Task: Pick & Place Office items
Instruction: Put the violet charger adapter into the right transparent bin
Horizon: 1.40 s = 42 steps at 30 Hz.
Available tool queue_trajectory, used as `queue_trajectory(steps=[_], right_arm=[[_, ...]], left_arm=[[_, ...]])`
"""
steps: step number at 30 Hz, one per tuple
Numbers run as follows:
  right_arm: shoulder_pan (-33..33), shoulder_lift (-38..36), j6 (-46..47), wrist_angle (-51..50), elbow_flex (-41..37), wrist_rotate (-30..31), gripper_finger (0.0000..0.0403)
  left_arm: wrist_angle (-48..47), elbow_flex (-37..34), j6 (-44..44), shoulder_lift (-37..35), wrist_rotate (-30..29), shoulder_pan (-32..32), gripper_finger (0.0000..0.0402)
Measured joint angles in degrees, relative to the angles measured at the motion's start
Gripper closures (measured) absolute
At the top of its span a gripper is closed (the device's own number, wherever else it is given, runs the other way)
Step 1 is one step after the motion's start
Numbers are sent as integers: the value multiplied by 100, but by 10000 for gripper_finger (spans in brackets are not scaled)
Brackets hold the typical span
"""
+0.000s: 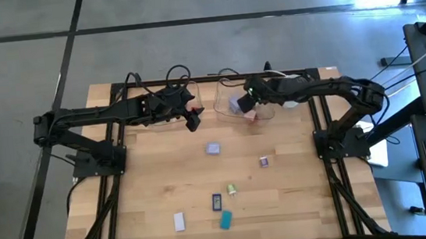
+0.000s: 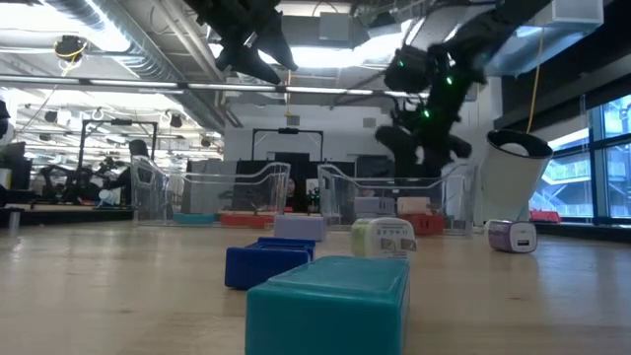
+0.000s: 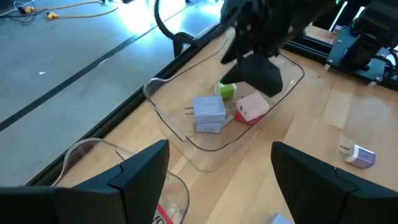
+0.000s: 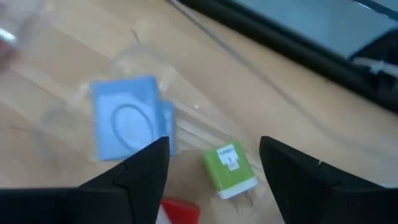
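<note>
Teal blocky piece (image 2: pixel 328 301) looks matte; right fingers (image 4: pixel 214 177) spread over clear tray (image 3: pixel 186 134).

Two clear trays stand side by side along the far edge of the surface (image 1: pixel 156 180). The right tray (image 3: pixel 186 134) is the landmark. In it lie four plug adapters close together: one (image 3: pixel 208 114) toward its middle, a second (image 3: pixel 225 91) behind that, a third (image 3: pixel 252 106) beside the first, and a fourth (image 3: pixel 245 119) partly under the first. The right gripper (image 1: pixel 247 99) hangs over this tray; the left gripper (image 1: pixel 193 120) hangs left of it, by the left tray (image 2: pixel 212 189). Before the right tray, in the open, one adapter (image 1: pixel 213 148) lies nearest and another (image 1: pixel 264 161) right of that. Farther forward, four more pieces (image 1: pixel 215 202) cluster near the front edge.
</note>
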Motion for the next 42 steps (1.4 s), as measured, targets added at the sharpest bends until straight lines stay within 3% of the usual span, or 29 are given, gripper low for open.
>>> queue_trajectory(steps=[6,13,17,21,32,38,42], right_arm=[[91,-2,-25,-698,1061,-393,134],[724,-11,-272,-904,1732,-1607,143],[1239,-15,463,-1809,1824,-2242,151],[1854,-6,1570,-2612,1823,-2061,156],[3200,57,4193,-3407,1668,-310,157],[3417,105,5472,-2989,780,-1180,157],[3577,105,6013,-2673,301,-1320,157]], left_arm=[[0,0,0,0,0,1,123],[-1,0,0,0,0,-1,123],[0,0,0,0,0,0,123],[0,0,0,0,0,0,123],[-1,0,0,0,2,1,123],[1,0,0,0,0,1,123],[-3,0,0,0,0,-1,123]])
